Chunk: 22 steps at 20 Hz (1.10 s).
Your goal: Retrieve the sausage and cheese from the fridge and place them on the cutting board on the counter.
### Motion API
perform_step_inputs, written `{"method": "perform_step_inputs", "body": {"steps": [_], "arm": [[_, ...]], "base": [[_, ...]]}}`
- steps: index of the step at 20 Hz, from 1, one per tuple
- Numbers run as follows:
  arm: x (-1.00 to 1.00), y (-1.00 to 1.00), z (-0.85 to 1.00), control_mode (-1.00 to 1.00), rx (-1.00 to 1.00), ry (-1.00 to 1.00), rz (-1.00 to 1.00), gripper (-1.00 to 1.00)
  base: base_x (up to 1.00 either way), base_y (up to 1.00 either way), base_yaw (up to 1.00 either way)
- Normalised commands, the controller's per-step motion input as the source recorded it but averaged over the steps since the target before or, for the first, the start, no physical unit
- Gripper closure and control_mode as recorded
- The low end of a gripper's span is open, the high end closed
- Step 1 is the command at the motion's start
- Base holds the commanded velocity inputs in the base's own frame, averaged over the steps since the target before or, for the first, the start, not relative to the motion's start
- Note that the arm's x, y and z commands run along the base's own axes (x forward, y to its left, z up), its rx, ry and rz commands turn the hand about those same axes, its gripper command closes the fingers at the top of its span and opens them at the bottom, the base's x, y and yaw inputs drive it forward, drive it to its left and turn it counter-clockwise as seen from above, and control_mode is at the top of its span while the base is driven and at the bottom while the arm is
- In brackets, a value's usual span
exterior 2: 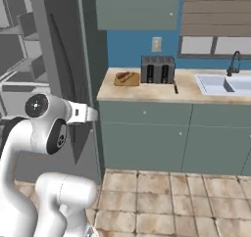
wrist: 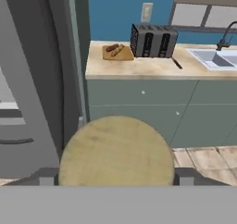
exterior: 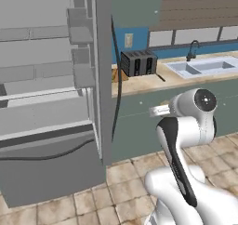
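Observation:
In the hand view the round tan-yellow cheese [wrist: 115,149] sits right before the camera, and my gripper [wrist: 115,179] is shut on it, with a grey fingertip [wrist: 46,177] at each side. Across the room the orange-brown cutting board [wrist: 118,53] lies at the left end of the counter [wrist: 139,68]. On it rests the dark red sausage [wrist: 111,47] beside a paler stick. The board [exterior 2: 126,78] also appears in the right base view, left of the toaster. The fridge [exterior: 46,103] stands open at the left, its grey shelves in sight.
A black-and-silver toaster [wrist: 153,40] stands right of the board, with a sink [wrist: 215,59] and tap further right. The open fridge door [wrist: 37,79] rises close on the left. Grey-green cabinet fronts [exterior 2: 162,133] face tiled floor [exterior 2: 171,192].

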Motion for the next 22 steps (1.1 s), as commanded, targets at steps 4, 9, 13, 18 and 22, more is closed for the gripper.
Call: {"method": "perform_step_inputs", "body": {"steps": [4, 9, 13, 18, 22], "arm": [[0.0, 0.0, 0.0, 1.0, 0.0, 0.0, 0.0, 1.0], [0.0, 0.0, 0.0, 1.0, 0.0, 0.0, 0.0, 1.0], [0.0, 0.0, 0.0, 1.0, 0.0, 0.0, 0.0, 1.0], [0.0, 0.0, 0.0, 1.0, 0.0, 0.0, 0.0, 1.0], [0.0, 0.0, 0.0, 1.0, 0.0, 0.0, 0.0, 1.0]], "base": [[0.71, -0.48, 0.07], [0.67, -0.52, 0.05], [0.77, -0.43, 0.04], [0.82, -0.34, 0.08], [0.84, -0.18, 0.16]]}}
